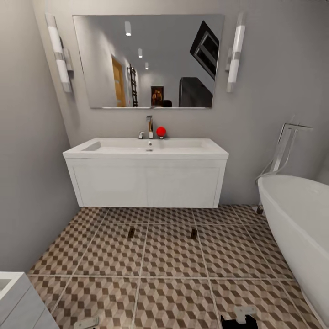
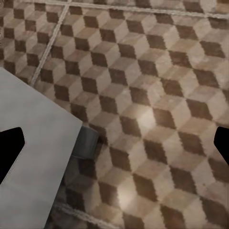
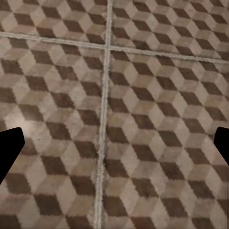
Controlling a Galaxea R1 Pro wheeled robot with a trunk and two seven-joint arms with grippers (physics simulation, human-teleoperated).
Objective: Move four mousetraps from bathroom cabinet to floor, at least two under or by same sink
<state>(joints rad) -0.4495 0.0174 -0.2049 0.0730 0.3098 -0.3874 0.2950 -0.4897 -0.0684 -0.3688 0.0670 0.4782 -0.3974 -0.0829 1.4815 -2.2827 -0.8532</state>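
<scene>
Facing the white sink unit (image 1: pixel 146 176) on the far wall, I had the mirror (image 1: pixel 148 61) above it, a tap (image 1: pixel 149 126) with a red ball (image 1: pixel 161 132) beside it, and a light bar (image 1: pixel 60 52) on either side of the mirror. A white bathtub (image 1: pixel 299 219) curved in at the right, and the corner of another white unit (image 1: pixel 20 301) sat at the lower left.

Two mousetraps lay on the tiled floor (image 1: pixel 173 274) in front of the sink unit, well apart from each other: one mousetrap (image 1: pixel 131 233) toward the left, the other mousetrap (image 1: pixel 193 234) toward the right. Both were small and dark at that range, and I could not make out their wire parts.

My left gripper (image 2: pixel 114 143) hung over the tiles with its fingertips (image 2: pixel 10 148) spread wide and nothing between them; a grey-white box corner (image 2: pixel 33 157) and a short grey leg (image 2: pixel 86 143) showed beneath it. My right gripper (image 3: pixel 114 143) was likewise spread wide and empty, above bare tiles where two grout lines (image 3: pixel 106 95) crossed.
</scene>
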